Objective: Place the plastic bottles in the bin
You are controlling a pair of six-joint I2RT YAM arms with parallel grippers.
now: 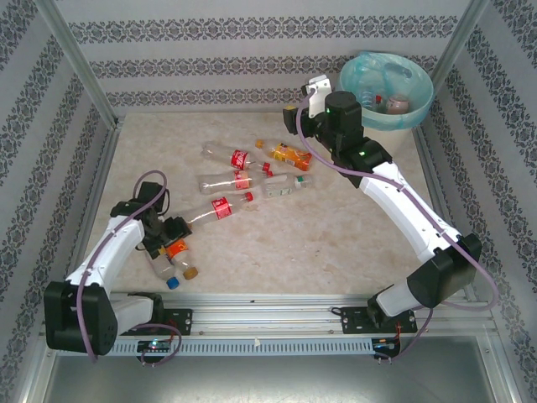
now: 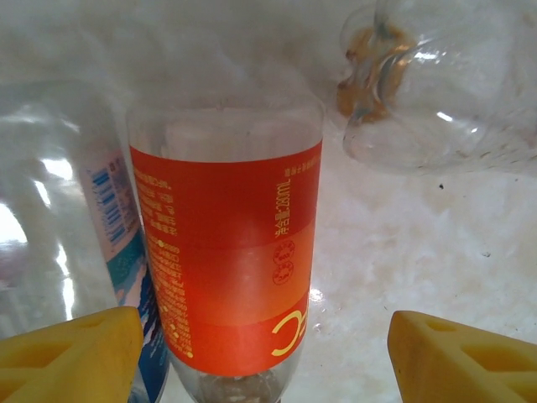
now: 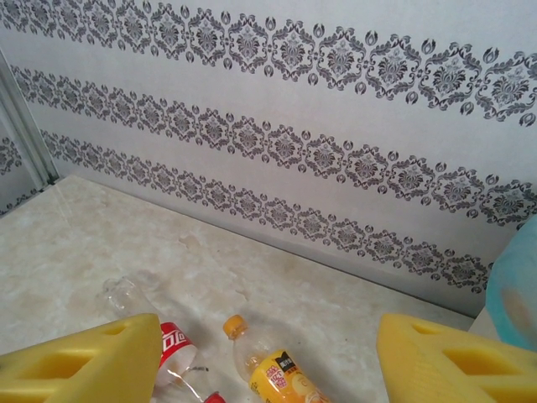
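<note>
I count roughly eight plastic bottles loose on my table, at least two more inside the one bin.

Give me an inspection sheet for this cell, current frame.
Surface: marble-look table, no spills seen.
Job's things: several bottles lying mid-table, more by the left arm; bin at far right corner, some bottles inside.
Clutter: nothing seen.
Grippers: left tool open, straddling the orange-label bottle; right tool open, empty, near the bin.
Cables: purple cables run along both arms, no snag seen.
Surroundings: patterned walls, aluminium frame.
</note>
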